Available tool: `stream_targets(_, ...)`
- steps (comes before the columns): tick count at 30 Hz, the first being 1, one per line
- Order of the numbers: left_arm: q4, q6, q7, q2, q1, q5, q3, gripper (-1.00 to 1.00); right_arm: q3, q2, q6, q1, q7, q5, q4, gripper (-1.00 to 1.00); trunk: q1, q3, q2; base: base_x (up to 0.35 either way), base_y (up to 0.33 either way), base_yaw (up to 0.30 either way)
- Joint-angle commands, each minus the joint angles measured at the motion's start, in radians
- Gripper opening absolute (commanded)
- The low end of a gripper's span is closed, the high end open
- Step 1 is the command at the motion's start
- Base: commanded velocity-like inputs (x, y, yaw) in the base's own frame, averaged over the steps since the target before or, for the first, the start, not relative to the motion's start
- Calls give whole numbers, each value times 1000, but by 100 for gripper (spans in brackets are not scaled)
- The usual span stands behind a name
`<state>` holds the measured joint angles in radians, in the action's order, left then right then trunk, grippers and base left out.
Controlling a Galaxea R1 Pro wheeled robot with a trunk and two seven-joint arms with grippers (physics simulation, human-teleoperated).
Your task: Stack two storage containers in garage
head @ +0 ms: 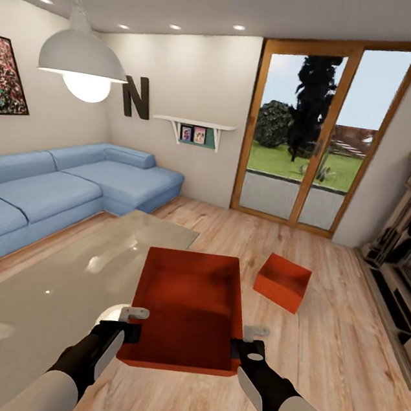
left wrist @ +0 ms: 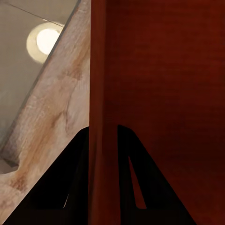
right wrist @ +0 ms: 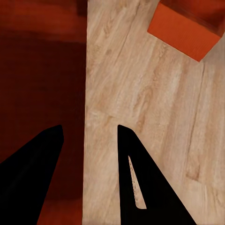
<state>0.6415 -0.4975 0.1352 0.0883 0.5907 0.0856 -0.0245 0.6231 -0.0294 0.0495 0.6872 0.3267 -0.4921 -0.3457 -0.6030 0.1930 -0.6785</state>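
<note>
Holding one storage container (head: 186, 307) between both arms, raised over the wood-plank floor (head: 336, 341) of the living room, right in front of me. My left gripper (left wrist: 104, 140) is pinched on its left wall, one finger each side, per the left wrist view. My right gripper (right wrist: 89, 136) straddles the right wall: one finger inside the bin, one outside over the planks; gap between the fingers looks wider than the wall, so I can't tell whether it's actually clamped. Bin is open-topped, red-orange, roughly level, long axis pointing away from me. Second storage container (head: 282, 282) sits on the floor ahead and to the right, well apart from the held one, turned at an angle. Glass coffee table (head: 36, 293) just left of the held bin. Blue sofa (head: 57, 191) beyond it along the left wall. Glass garden doors (head: 320, 136) straight ahead, fireplace (head: 409, 247) on the right.
</note>
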Motion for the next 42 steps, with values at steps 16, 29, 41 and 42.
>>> stream_targets(16,4,-1,21,1,1,-30,30,-100,6,-17,5,0,8,-14,-2,-100,0,2,-1,0,0,299)
stream_targets(29,4,0,21,1,1,-30,30,-100,6,-17,4,0,11,-13,-2,-100,0,2,-1,0,0,299)
stream_targets(41,4,1,21,2,1,-30,29,-100,6,-16,3,0,11,-13,-1,-100,0,2,-1,0,0,295)
stream_targets(42,4,1,21,2,1,-30,29,-100,6,-16,3,0,11,-13,-1,-100,0,2,-1,0,0,292)
